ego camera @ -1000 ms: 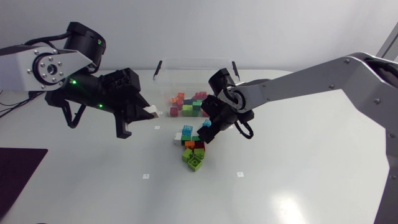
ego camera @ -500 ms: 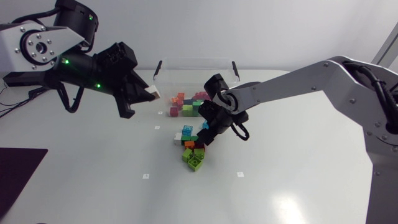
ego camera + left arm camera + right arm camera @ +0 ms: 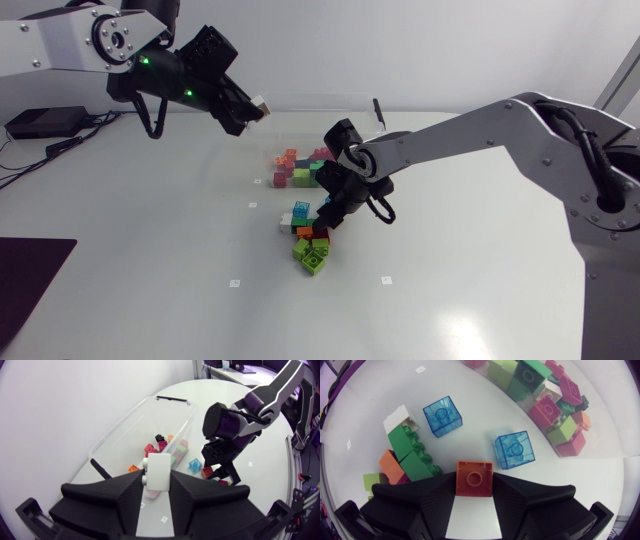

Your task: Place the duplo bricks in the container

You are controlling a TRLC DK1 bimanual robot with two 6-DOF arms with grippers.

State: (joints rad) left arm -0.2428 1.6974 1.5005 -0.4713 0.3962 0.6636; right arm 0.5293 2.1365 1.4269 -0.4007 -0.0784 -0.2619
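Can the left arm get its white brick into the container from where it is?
Probably yes: the left end effector, shut on the white brick, hangs just beside the open-topped container, with nothing between them.

A brick [image 3: 158, 471] sits clamped in the left pincer [image 3: 157, 479], with the container [image 3: 125, 430] and its stored bricks [image 3: 161, 448] ahead and below, while a second brick [image 3: 474, 478] sits clamped in the right pincer [image 3: 474, 491], with loose bricks [image 3: 442, 416] on the tabletop [image 3: 380, 390] just ahead.

A pale, smooth table [image 3: 480, 300] under even, soft light; small white square markers [image 3: 234, 283] dot it; a dark mat [image 3: 30, 275] lies at its left edge.
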